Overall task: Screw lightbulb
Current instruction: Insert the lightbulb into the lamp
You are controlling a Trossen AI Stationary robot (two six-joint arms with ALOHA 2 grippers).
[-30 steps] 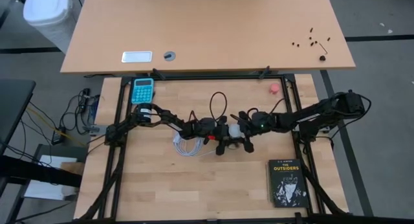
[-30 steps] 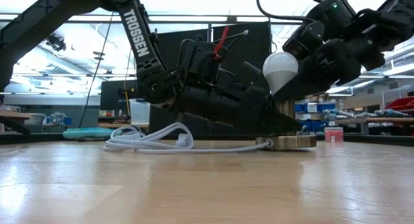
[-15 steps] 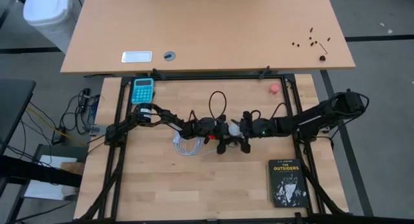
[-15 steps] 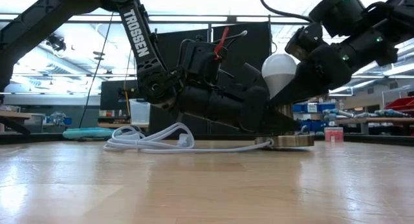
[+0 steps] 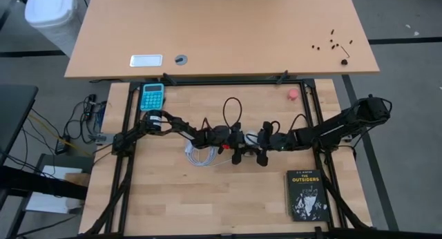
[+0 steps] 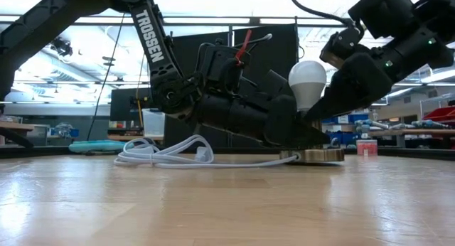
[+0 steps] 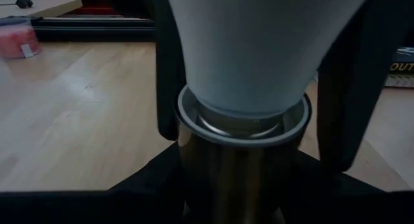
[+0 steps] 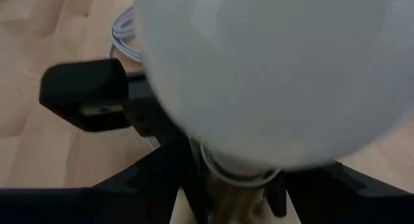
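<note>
The white lightbulb (image 6: 308,79) stands upright with its base in the metal socket (image 6: 313,155), near the table's middle. The socket's white cord (image 6: 163,155) lies coiled to its left. My left gripper (image 5: 243,139) reaches in level from the table's left and is shut on the socket. My right gripper (image 5: 257,138) comes slanting down from the right and is open. Its fingers (image 7: 169,68) stand on either side of the bulb's narrow lower part (image 8: 233,166). I see no touch there. My left gripper pinches the socket's upright metal stem (image 7: 240,164) between its two fingers, just under the rim that the bulb sits in. The fingers come in level from the table's left. The socket stays upright with its round foot (image 6: 318,156) flat on the table.
A black book (image 5: 306,195) lies near the front right. A small pink-red round object (image 5: 293,94) sits at the back right and a teal calculator (image 5: 152,96) at the back left. Black frame rails (image 5: 128,163) border the board. A second tabletop (image 5: 221,32) lies beyond.
My right gripper has rolled at the wrist and its arm has swung a little toward the table's near edge. In the low view its finger has come off the bulb's front, so the bulb's neck now shows. The bulb stays upright in the socket.
</note>
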